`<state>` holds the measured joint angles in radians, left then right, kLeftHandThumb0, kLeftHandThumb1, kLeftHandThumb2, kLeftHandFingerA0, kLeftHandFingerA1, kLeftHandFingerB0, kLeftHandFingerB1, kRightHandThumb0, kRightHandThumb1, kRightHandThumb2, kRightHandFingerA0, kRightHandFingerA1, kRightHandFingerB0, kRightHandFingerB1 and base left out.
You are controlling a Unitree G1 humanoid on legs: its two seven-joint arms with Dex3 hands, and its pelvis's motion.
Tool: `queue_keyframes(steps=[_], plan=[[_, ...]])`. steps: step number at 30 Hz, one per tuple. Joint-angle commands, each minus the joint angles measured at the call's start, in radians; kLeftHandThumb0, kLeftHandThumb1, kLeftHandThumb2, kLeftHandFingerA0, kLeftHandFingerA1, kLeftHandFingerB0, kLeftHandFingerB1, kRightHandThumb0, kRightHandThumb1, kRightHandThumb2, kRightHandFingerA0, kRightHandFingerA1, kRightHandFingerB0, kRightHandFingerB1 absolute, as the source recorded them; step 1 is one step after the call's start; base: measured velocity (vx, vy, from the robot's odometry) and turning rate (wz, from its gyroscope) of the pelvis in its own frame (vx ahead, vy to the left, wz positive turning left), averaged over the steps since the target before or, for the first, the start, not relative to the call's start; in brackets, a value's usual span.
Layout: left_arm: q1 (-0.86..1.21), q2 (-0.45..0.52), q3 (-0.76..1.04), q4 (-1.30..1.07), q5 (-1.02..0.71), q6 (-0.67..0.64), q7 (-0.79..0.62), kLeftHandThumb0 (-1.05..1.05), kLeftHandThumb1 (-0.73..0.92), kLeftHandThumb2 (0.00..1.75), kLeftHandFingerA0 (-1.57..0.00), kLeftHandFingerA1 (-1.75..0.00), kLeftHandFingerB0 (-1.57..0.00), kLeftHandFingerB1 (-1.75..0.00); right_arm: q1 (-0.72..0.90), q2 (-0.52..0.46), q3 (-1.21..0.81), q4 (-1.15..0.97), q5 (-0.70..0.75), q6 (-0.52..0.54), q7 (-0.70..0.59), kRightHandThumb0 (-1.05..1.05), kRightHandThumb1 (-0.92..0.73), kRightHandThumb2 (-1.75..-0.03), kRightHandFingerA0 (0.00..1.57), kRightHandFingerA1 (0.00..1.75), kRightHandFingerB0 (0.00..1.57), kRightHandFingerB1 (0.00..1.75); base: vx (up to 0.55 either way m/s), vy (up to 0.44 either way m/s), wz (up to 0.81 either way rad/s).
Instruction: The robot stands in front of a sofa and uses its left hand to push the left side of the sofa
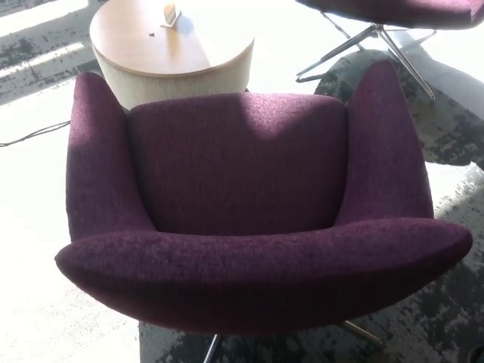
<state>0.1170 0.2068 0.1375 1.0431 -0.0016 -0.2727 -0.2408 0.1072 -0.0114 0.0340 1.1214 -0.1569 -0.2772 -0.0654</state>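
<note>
Push not begun as far as visible: purple sofa (249, 212) sits centre frame, back toward camera, its left arm (98, 159) untouched, no robot hand in view so finger state can't be told.

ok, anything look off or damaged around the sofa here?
Nothing stands out. The purple fabric sofa sits upright with no visible damage; the round wooden side table behind it holds one small object, nothing spilled. Neither robot hand is in view.
</note>
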Motion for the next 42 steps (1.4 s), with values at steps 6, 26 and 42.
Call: queue_keyframes(steps=[6, 26, 42], plan=[[-0.27, 0.134, 0.203, -0.105, -0.178, -0.021, -0.113, -0.39, 0.48, 1.12, -0.08, -0.54, -0.03, -0.52, -0.054, 0.019, -0.035, 0.044, 0.043, -0.219, 0.01, -0.65, -0.82, -0.65, 0.69, 0.46, 0.51, 0.36, 0.0, 0.0, 0.0], [-0.693, 0.351, 0.092, 0.073, -0.1, 0.097, -0.285, -0.86, 0.64, 1.1, -0.01, -0.42, -0.03, -0.35, -0.093, 0.028, -0.047, 0.086, 0.031, -0.281, 0.002, -0.67, -0.8, -0.65, 0.75, 0.54, 0.56, 0.38, 0.0, 0.0, 0.0], [-0.708, 0.265, -0.117, 0.09, -0.015, 0.118, -0.269, -0.94, 0.73, 0.97, 0.0, -0.18, -0.1, -0.3, -0.12, 0.029, -0.04, 0.092, 0.022, -0.279, -0.007, -0.67, -0.81, -0.65, 0.75, 0.51, 0.56, 0.38, 0.0, 0.0, 0.0]])
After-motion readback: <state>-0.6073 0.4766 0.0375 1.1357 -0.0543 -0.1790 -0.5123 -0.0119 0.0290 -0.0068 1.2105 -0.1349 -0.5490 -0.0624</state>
